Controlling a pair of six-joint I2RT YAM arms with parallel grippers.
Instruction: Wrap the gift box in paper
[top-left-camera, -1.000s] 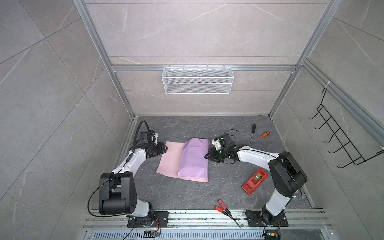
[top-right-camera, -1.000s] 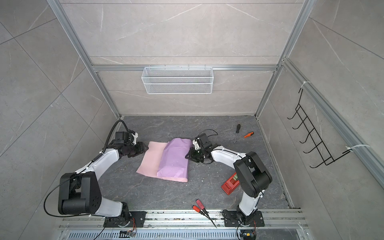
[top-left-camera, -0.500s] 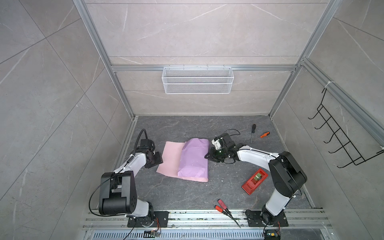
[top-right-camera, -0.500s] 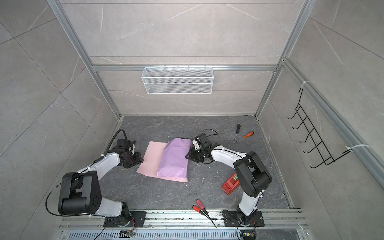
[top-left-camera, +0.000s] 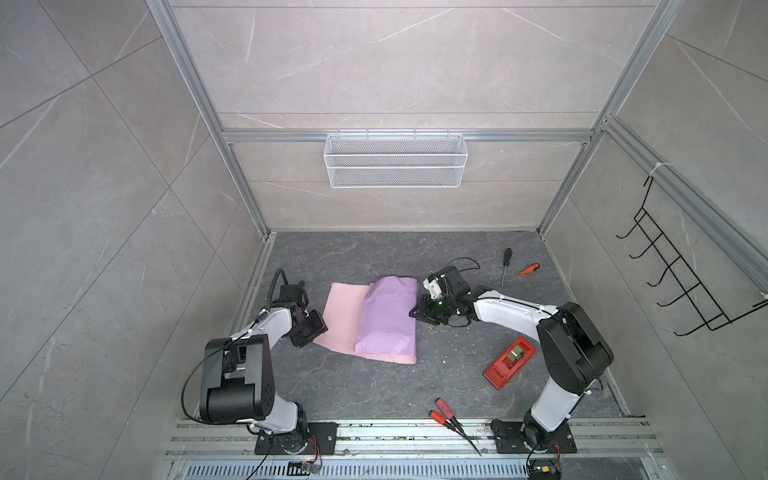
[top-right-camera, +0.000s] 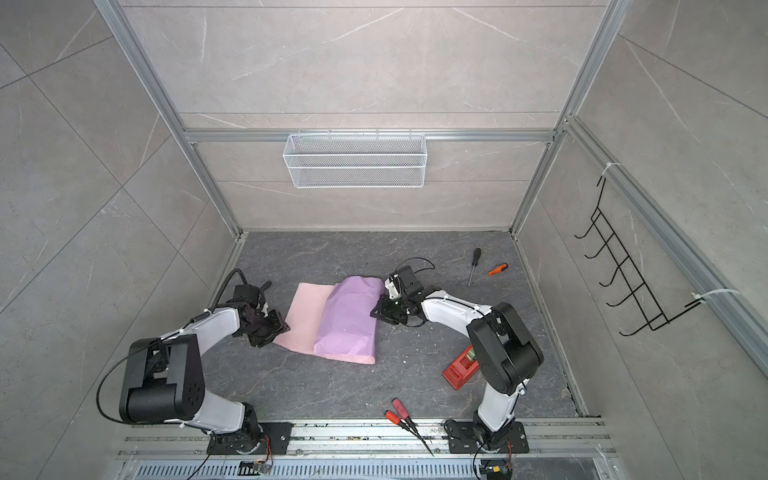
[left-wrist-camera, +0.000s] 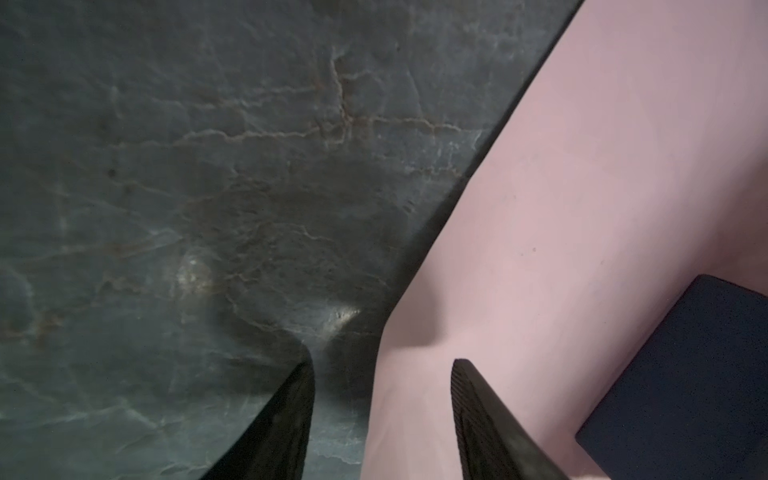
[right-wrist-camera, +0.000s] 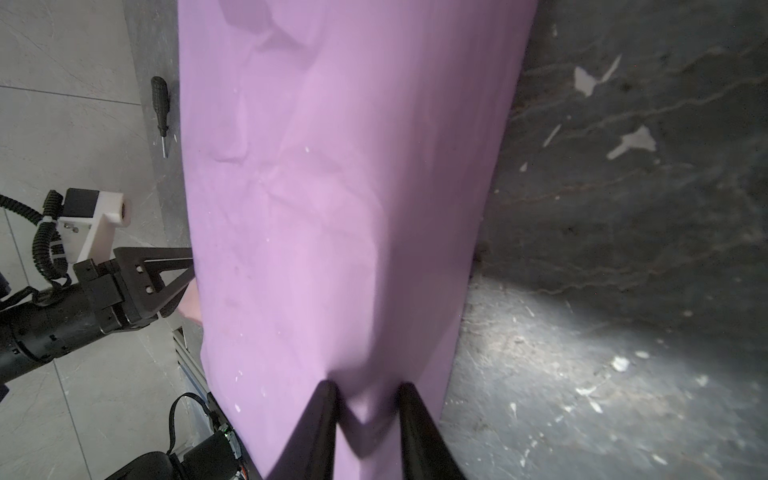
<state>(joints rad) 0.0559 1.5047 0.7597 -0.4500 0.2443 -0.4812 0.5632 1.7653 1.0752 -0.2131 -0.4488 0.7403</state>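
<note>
On the dark stone table (top-left-camera: 374, 257) we see the paper (top-left-camera: 386, 320) lying mid-table, its lilac flap humped over the box (left-wrist-camera: 685, 386), which sits on the pink side. The left arm (top-left-camera: 270, 328) reaches low, its left gripper (top-left-camera: 318, 328) parted astride the paper's left edge. The right arm (top-left-camera: 507, 313) stretches low, its right gripper (top-left-camera: 417, 311) pinching the lilac fold.

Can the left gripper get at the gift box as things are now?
Probably yes. The left gripper stands open at the pink edge of the paper, and its wrist view shows the gift box nearby with nothing between them.
</note>
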